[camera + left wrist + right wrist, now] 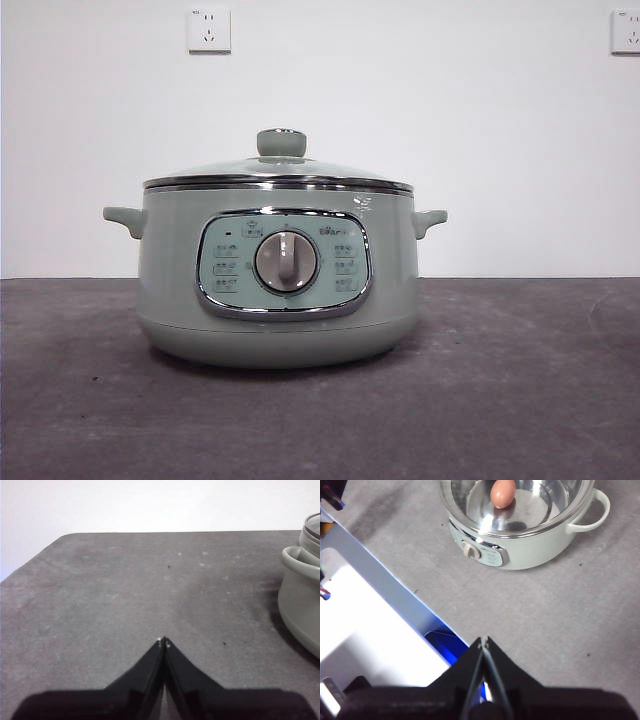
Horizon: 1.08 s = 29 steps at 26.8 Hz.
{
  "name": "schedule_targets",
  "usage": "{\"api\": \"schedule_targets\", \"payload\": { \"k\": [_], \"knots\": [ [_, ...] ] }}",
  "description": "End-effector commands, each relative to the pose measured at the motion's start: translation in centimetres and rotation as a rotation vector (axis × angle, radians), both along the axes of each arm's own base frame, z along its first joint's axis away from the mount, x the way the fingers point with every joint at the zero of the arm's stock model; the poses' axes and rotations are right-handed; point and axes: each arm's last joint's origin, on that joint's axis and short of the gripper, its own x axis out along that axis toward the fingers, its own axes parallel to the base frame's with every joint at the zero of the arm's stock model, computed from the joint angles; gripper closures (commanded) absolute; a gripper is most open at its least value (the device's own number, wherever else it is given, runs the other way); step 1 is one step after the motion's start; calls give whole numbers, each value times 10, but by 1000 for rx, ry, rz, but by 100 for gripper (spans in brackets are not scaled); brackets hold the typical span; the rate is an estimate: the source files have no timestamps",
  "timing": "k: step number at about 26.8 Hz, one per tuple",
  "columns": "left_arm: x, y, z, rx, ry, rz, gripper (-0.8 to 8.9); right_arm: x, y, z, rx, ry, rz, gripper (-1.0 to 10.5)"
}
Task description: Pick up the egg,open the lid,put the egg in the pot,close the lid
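Note:
The sage-green pot stands in the middle of the table with its dial facing the front view. The glass lid with its green knob sits closed on it. In the right wrist view the brown-orange egg lies inside the pot, seen through the lid. My right gripper is shut and empty, high above the table in front of the pot. My left gripper is shut and empty over bare table beside the pot's side handle. Neither arm shows in the front view.
The grey table ends at a front edge close to my right gripper, with white and blue equipment beyond it. A white wall with two sockets stands behind the pot.

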Motion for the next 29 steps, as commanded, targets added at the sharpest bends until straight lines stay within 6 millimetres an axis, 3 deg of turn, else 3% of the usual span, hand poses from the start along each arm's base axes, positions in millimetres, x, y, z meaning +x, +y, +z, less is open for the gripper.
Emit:
{"api": "schedule_targets", "payload": {
  "k": [1,4,7,13,18,24,29],
  "knots": [
    [1,0,-5,-7,10,5,817,-2,-10,9,36,-127,-9,946],
    [1,0,-5,-7,10,5,817,-5,-27,32,264,-389,-66,946],
    [1,0,-5,-7,10,5,817,-8,-47,22,319,-551,-184,946],
    [1,0,-5,-7,10,5,817,-5,-64,-73,344,-790,-325,946],
    [1,0,-5,-7,10,5,817,-8,-66,-136,360,-878,-358,946],
    [1,0,-5,-7,10,5,817,-12,-67,-189,361,-886,-360,946],
    [1,0,-5,-7,10,5,817,-11,-67,-222,373,-833,-378,946]
  ]
}}
